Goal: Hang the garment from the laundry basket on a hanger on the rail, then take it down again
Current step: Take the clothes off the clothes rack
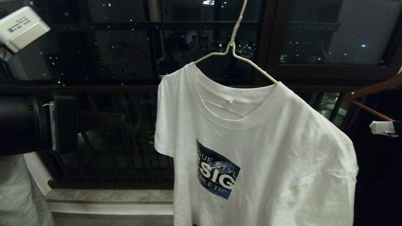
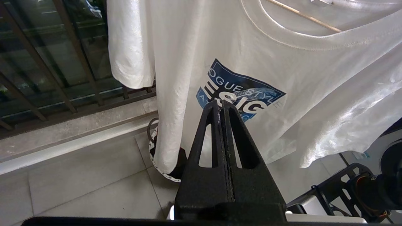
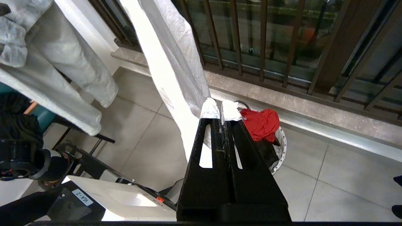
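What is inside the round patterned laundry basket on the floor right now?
A red cloth lies on top in the basket, with something black beneath; anything deeper is covered.

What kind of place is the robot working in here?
Probably an apartment balcony used for drying laundry, at night. A white T-shirt hangs on a wire hanger, dark railing bars stand over a tiled floor, and city lights show beyond.

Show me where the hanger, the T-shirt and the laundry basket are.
hanger (image 1: pixel 236 29): head view, twisted neck.
T-shirt (image 1: pixel 276 150): head view, chest beside the print.
laundry basket (image 3: pixel 280 147): right wrist view, patterned rim.
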